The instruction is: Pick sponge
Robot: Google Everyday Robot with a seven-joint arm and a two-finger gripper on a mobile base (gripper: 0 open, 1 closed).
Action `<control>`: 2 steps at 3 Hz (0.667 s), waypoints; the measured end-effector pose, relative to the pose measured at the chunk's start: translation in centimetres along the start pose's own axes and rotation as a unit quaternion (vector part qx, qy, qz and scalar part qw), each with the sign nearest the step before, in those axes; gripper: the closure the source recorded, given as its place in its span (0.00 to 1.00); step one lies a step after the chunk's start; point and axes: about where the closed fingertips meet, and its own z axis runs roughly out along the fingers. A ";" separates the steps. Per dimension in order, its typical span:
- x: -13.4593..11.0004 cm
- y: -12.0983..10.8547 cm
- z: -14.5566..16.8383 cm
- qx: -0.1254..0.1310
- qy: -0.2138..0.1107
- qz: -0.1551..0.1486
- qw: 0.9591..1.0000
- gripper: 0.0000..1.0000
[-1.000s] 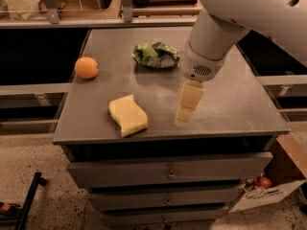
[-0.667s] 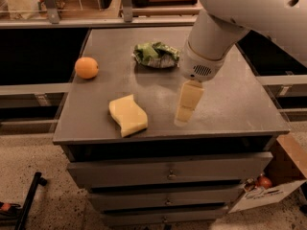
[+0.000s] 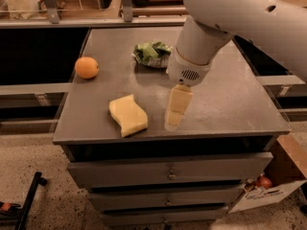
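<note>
The sponge (image 3: 127,115) is a pale yellow foam slab with wavy sides, lying flat near the front edge of the grey cabinet top (image 3: 230,99), left of centre. My gripper (image 3: 173,120) hangs from the white arm (image 3: 201,47) with its pale yellow fingers pointing down, just right of the sponge and a little above the top. It holds nothing that I can see and is apart from the sponge.
An orange fruit (image 3: 87,67) sits at the left edge. A crumpled green-and-silver wrapper (image 3: 151,53) lies at the back, behind the gripper. Drawers (image 3: 168,174) sit below the top. A cardboard box (image 3: 268,186) stands on the floor at right.
The gripper has shifted slightly left toward the sponge. The sponge, fruit and wrapper have not moved.
</note>
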 end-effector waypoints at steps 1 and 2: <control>-2.0 0.4 1.3 -0.018 -0.012 -0.021 1.000 0.00; -4.0 1.0 1.9 -0.030 -0.025 -0.043 0.998 0.00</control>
